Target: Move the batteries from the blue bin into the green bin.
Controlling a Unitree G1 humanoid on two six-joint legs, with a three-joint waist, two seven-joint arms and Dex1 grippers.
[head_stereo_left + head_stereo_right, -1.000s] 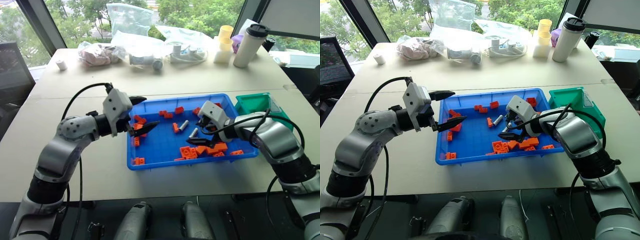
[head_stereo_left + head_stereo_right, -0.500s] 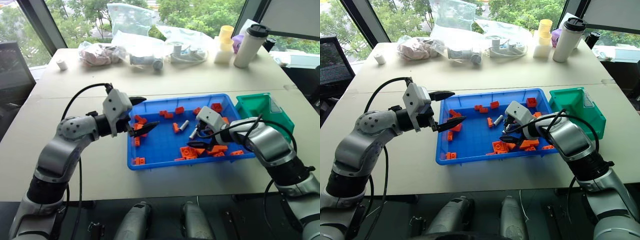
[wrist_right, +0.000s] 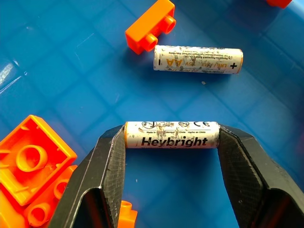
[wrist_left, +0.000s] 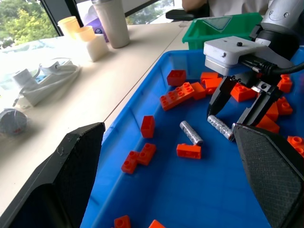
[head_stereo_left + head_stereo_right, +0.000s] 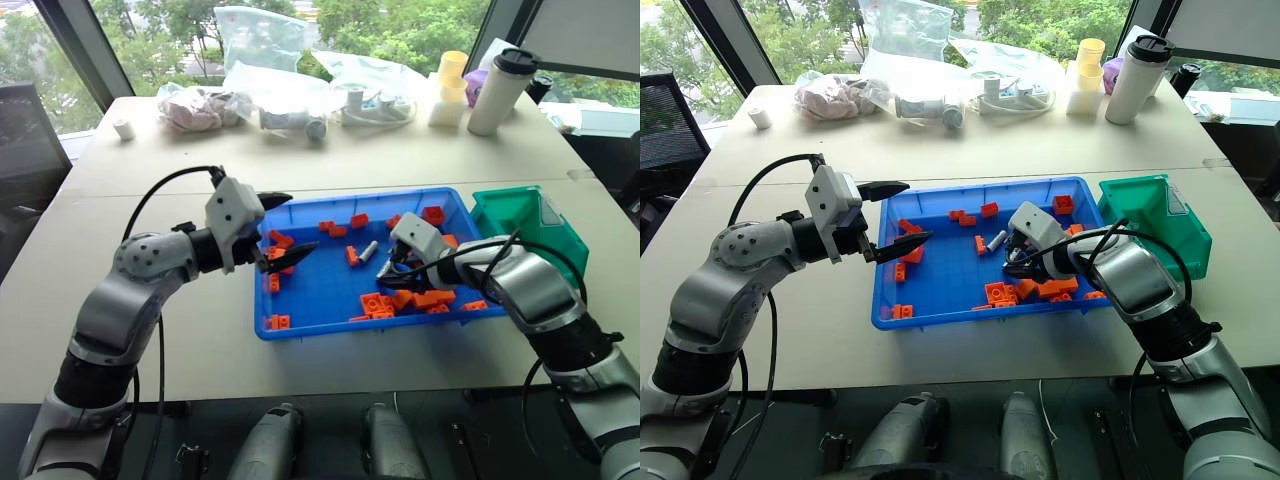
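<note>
Two batteries in the blue bin (image 5: 300,300), near its middle. One battery (image 3: 171,135) caught end to end between the two black fingers of the right gripper (image 3: 171,156), a pad (image 3: 111,156) pressed on each cap, label "Heybright" facing up, bin floor just below it; whether lifted or resting cannot be told. Second battery (image 3: 198,59) lying free on the blue floor just beyond the first, at about 12 o'clock from it in the right wrist view, roughly parallel, with an orange brick (image 3: 151,27) at its 10 o'clock. In the left wrist view, same pair side by side: loose battery (image 4: 191,132) and gripped one (image 4: 220,127) under the white-bodied right gripper (image 4: 232,121).

Orange toy bricks (image 5: 400,298) scattered over the tray, thickest around the right gripper and along the near wall, a few toward the far corner.

Green bin (image 5: 520,215) touching or just beside the blue bin's right end, at 3 o'clock from it.

Left gripper (image 5: 285,225) spread wide, nothing between its fingers, poised above the blue bin's left edge at 9 o'clock from the batteries.

Farther out on the beige table (image 5: 150,170), at 12 o'clock: plastic bags (image 5: 260,80), a white tumbler with black lid (image 5: 500,88), yellow cups (image 5: 448,85).
</note>
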